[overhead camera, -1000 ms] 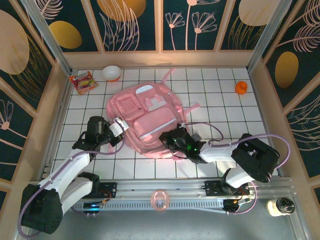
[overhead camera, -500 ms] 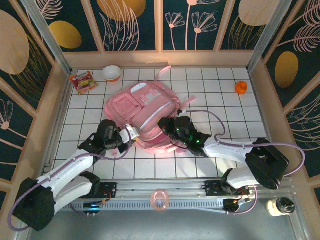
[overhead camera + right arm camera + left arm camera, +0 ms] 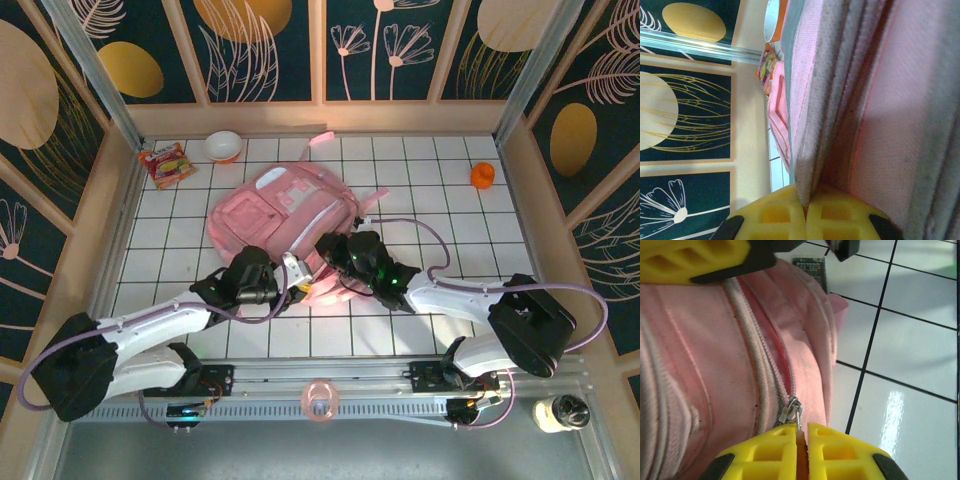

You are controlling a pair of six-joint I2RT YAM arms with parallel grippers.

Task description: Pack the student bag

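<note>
The student bag (image 3: 283,205), a soft pink backpack, lies front up in the middle of the tiled table, its near edge lifted and bunched. My left gripper (image 3: 298,276) is at the bag's near edge. In the left wrist view its yellow fingers (image 3: 801,442) are shut on the metal zipper pull (image 3: 799,421), with the slider (image 3: 788,410) just above them. My right gripper (image 3: 331,248) is at the bag's near right edge. In the right wrist view (image 3: 805,205) it is shut on a grey-pink fabric edge of the bag (image 3: 830,125).
A snack packet (image 3: 166,163) and a white bowl (image 3: 223,146) sit at the far left. An orange object (image 3: 483,175) is at the far right. A pink ring (image 3: 319,398) and a jar (image 3: 562,411) lie by the near rail. Walls enclose the table.
My left gripper has swept right along the bag's near edge, from its left side to under its middle. The bag has bunched up and shifted away. The right gripper rose early, then held.
</note>
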